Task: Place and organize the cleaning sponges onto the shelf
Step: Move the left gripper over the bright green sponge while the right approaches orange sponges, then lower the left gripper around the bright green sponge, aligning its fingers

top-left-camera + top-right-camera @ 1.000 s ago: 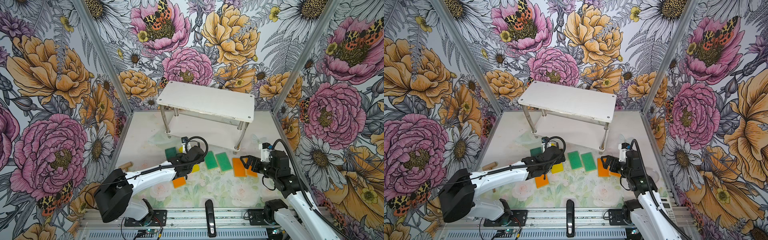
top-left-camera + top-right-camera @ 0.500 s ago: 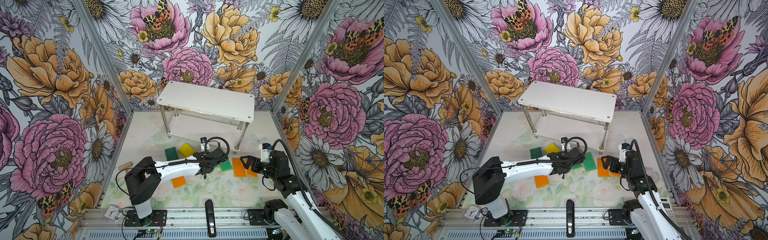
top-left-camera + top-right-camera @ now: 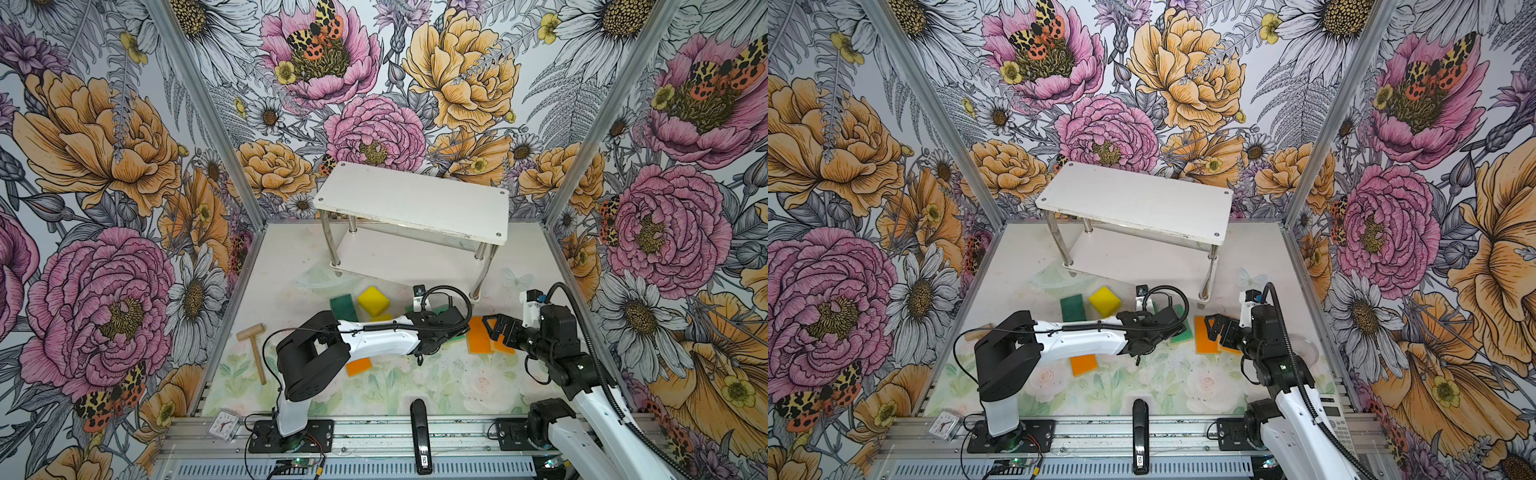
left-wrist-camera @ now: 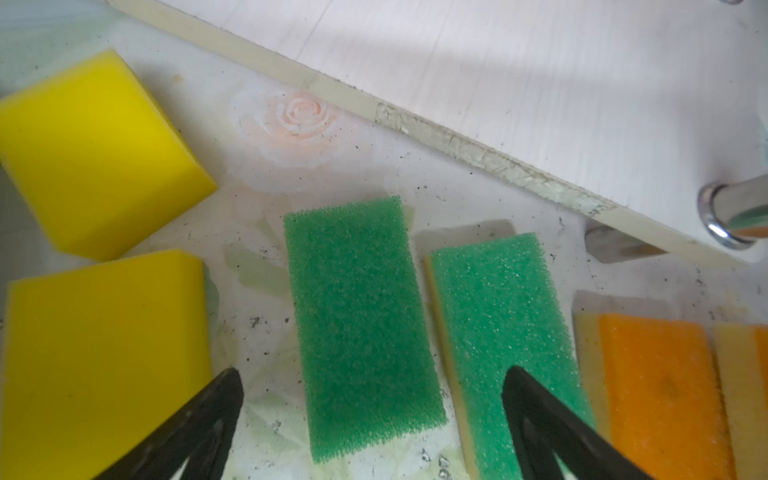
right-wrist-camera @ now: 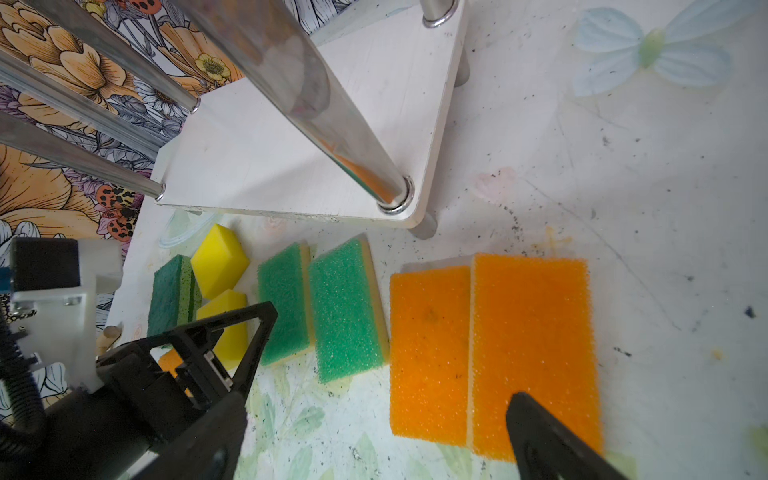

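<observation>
Your left gripper (image 4: 372, 372) has swung right, away from the dark green sponge (image 3: 343, 307) and yellow sponges (image 4: 95, 153) at the left end of the row. It now hangs over the light green pair in the middle. Its jaws stand wide and hold nothing. The left light green sponge (image 4: 361, 328) lies between the fingers, but the right finger's tip overlaps the right light green sponge (image 4: 507, 332) just beside it. You cannot tell from here whether the tips touch foam yet.

Your right gripper (image 5: 376, 401) has hardly moved. It hovers over the two orange sponges (image 5: 536, 345), which lie side by side and touching at the right end of the row. Its jaws have spread to their widest and are empty.

A third orange sponge (image 3: 359, 366) lies alone on the near side, partly under the left arm. The wooden mallet (image 3: 253, 349) sits near left, well apart from the sponges.

The shelf (image 3: 415, 199) stands at the far side. Its top board is bare, and so is what shows of the lower board (image 3: 395, 257). Every sponge in view is on the table (image 3: 457, 374) in front of it, so nothing is placed yet.

The swing looks like your left arm lining up a first pick. Before you close, nudge left so the right finger drops into the seam between the green sponges, or you may drag both.
</observation>
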